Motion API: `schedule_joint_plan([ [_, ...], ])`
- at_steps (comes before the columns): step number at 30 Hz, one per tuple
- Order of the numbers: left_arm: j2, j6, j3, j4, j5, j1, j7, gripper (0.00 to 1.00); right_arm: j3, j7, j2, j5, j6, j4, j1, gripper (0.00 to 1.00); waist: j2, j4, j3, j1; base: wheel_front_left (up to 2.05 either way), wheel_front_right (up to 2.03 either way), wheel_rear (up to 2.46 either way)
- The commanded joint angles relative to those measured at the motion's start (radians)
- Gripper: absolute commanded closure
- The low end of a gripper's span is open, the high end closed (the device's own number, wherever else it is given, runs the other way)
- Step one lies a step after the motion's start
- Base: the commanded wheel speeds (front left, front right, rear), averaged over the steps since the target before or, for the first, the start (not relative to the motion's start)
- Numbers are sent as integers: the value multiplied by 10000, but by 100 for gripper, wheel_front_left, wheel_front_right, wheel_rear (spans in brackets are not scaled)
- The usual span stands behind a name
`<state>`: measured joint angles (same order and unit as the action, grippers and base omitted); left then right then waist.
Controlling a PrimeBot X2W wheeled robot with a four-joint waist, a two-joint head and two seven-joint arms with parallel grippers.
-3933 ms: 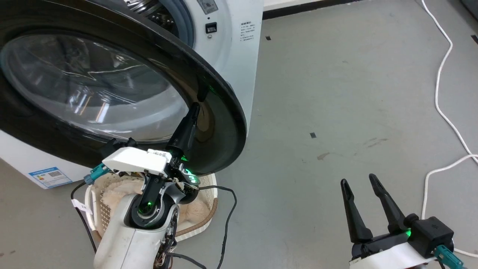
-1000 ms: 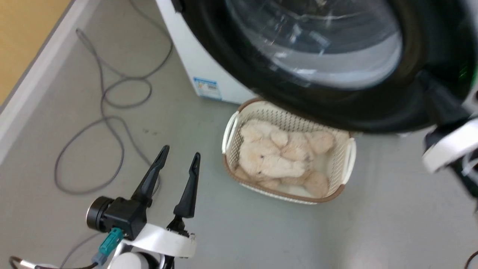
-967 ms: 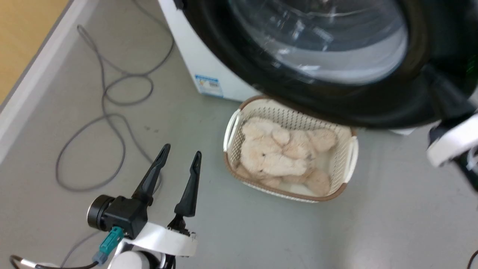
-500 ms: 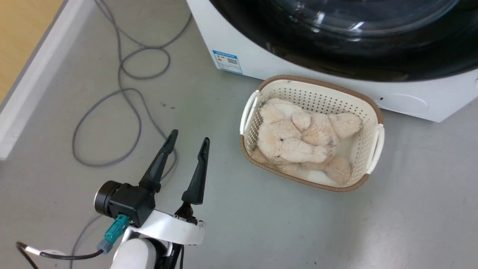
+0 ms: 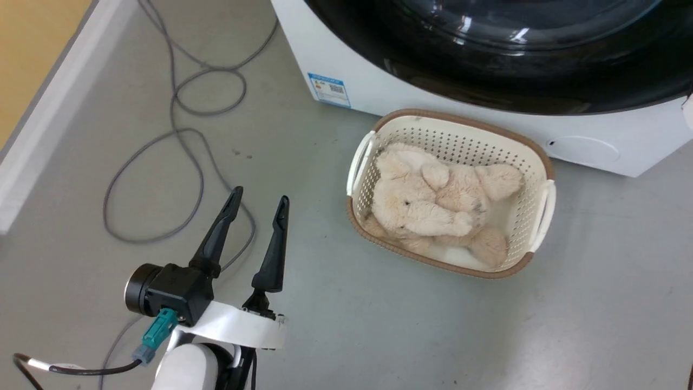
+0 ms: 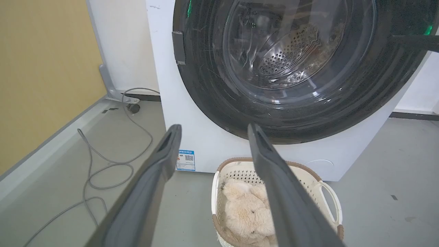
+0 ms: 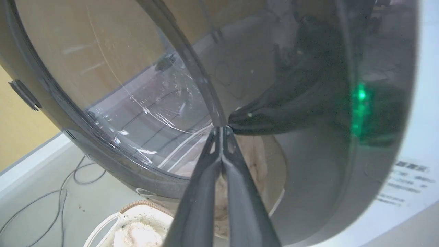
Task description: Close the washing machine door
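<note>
The washing machine door [image 5: 487,81], a black disc with a clear glass dome, is still partly open on the white washing machine [image 5: 373,95]. In the left wrist view the door [image 6: 291,113] shows the steel drum through its glass. In the right wrist view my right gripper [image 7: 221,128] is shut and empty, its tips touching the door's glossy black ring [image 7: 325,154]. A dark finger of it [image 6: 411,41] shows on the door's right side. My left gripper [image 5: 257,200] hangs open over the floor, well clear of the machine, its fingers [image 6: 164,151] spread wide.
A white basket [image 5: 536,162] holding a cream plush toy [image 5: 427,200] stands on the floor just before the machine. A grey cable [image 5: 178,135] loops across the floor at the left, beside a pale skirting [image 5: 43,119] and yellow wall.
A few seconds ago the door stood out over the basket with my right arm against it; now it is only partly open. The head camera has shifted. My left gripper moved far sideways and slightly down.
</note>
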<state>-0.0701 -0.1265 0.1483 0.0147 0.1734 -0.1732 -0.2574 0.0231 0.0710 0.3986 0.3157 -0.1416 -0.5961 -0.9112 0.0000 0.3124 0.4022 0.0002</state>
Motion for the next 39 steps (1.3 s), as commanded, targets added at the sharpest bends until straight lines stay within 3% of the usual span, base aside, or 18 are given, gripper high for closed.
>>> schedule_joint_plan([
  [1, 48, -41, -12, 15, -76, -135, -43, 0, 194, -171, 190, -50, 109, -23, -255, 100, 0, -75, -103, -2, 0, 0, 0],
  [10, 48, -42, -286, 497, -42, 273, -43, 0, -427, -1162, -252, 450, 109, 139, 1227, 100, 0, -707, -1451, -2, 0, 0, 0],
  [19, 61, 34, -829, 1057, -94, 1140, -43, 0, -978, -2266, -778, 897, 109, 1731, 3935, 100, 0, -1640, -3009, -2, 0, 0, 0],
  [28, -25, 284, -1035, 1138, -424, 1810, -43, 0, -658, -2719, -1752, 325, 109, 3747, 6804, 100, 0, -2280, -3799, -2, 0, 0, 0],
  [33, 12, 283, -948, 1189, -432, 1996, -44, 0, -57, -2842, -2582, -365, 109, 4755, 8424, 100, 0, -2309, -3989, -2, 0, 0, 0],
  [39, 50, 300, -1022, 1185, -349, 2141, -44, 0, 88, -2888, -3135, -1015, 109, 5454, 9736, 100, 0, -2413, -4098, -2, 0, 0, 0],
])
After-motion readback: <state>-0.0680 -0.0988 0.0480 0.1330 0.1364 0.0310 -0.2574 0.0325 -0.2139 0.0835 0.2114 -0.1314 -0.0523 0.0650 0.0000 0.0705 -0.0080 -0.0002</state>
